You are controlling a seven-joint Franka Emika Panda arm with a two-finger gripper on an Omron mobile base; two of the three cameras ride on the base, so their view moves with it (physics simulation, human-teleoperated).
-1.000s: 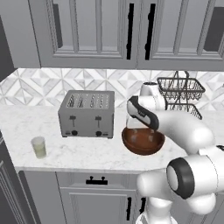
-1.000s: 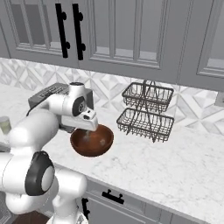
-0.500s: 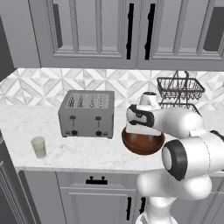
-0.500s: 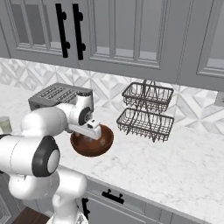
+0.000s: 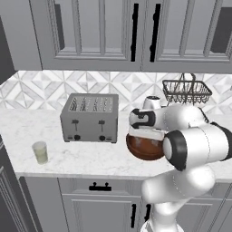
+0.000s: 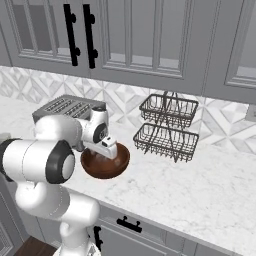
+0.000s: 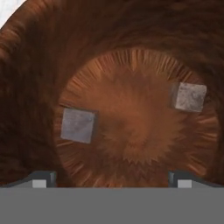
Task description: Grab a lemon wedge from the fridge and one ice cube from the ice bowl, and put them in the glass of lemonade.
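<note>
The reddish-brown ice bowl (image 5: pixel 146 149) (image 6: pixel 104 166) sits on the counter to the right of the toaster. My gripper (image 7: pixel 111 180) hangs open just above its inside, fingertips wide apart. Two ice cubes lie on the bowl's floor (image 7: pixel 131 118): one grey cube (image 7: pixel 78 125) at the left and one (image 7: pixel 189 96) at the upper right. Nothing is between the fingers. In the base views the hand (image 5: pixel 144 130) (image 6: pixel 106 148) points down into the bowl. The glass of lemonade (image 5: pixel 40 152) stands near the counter's front left. The lemon wedge is out of view.
A grey toaster (image 5: pixel 90 118) (image 6: pixel 67 107) stands left of the bowl. A two-tier wire basket (image 6: pixel 167 127) (image 5: pixel 186 90) sits at the back right. Grey wall cabinets with black handles (image 5: pixel 133 31) hang above. White marble counter (image 6: pixel 200 185) stretches to the right.
The arm has folded in and the hand has come down closer over the bowl. The jaws have stayed wide open. The bowl and the glass have not moved.
</note>
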